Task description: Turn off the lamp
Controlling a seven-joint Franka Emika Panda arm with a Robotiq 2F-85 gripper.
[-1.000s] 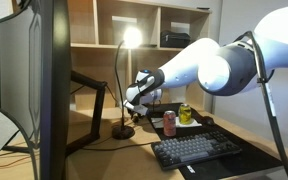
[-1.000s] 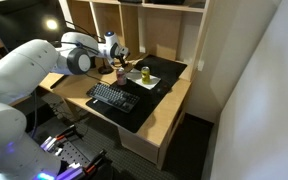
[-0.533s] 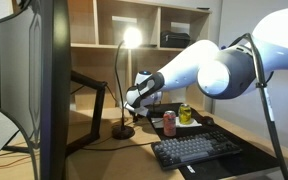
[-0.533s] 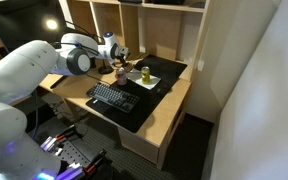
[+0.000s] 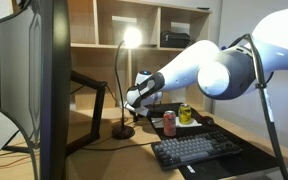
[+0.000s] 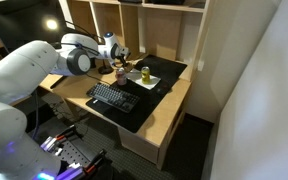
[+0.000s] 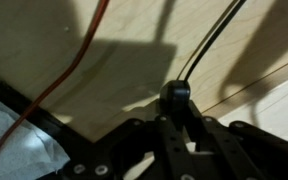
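The lamp (image 5: 118,75) stands on the wooden desk in an exterior view: a slim black curved stem, a round base (image 5: 123,131) and a head (image 5: 131,38) that glows brightly. My gripper (image 5: 132,106) hangs just above and to the right of the base; it also shows in an exterior view (image 6: 117,63). In the wrist view its dark fingers (image 7: 176,112) are slightly apart, with something between them. Their tips sit at a small round black part (image 7: 176,93), from which a thin black line runs up and to the right. Most likely they hold it.
A red can (image 5: 169,123) and a yellow can (image 5: 185,114) stand on a black mat beside a keyboard (image 5: 199,150). A large monitor (image 5: 29,80) on a black angular arm (image 5: 89,85) fills the near side. Shelves stand behind. An orange cable (image 7: 79,60) lies on the desk.
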